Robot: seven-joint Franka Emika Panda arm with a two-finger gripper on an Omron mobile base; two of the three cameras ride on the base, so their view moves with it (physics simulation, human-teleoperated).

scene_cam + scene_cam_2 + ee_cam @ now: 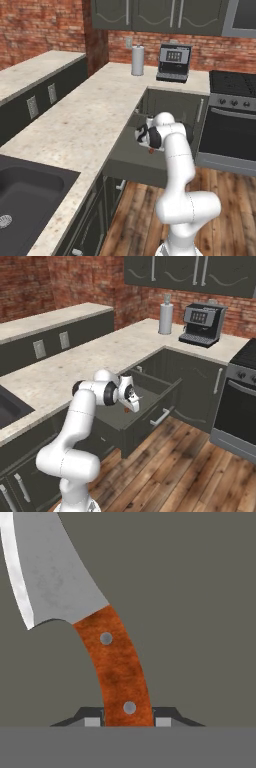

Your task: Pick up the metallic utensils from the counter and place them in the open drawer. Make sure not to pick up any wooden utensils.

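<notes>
The gripper point(128, 721) is clamped on the orange-brown handle of a steel-bladed knife point(117, 662), holding it over the open drawer point(150, 401) below the pale speckled counter point(80, 125). Red brick walls stand behind, with a coffee machine point(201, 323) and a paper towel roll point(137, 60) on the counter, a stove point(230, 120) to the right and a wood plank floor point(190, 466)

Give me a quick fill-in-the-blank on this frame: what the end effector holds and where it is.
1. The end effector is closed on a knife by its ____ handle.
2. The knife's blade is ____ in colour.
3. The end effector hangs over the open ____.
4. The paper towel roll stands beside the ____ machine.

Missing words: orange-brown; silver-grey; drawer; coffee
</notes>
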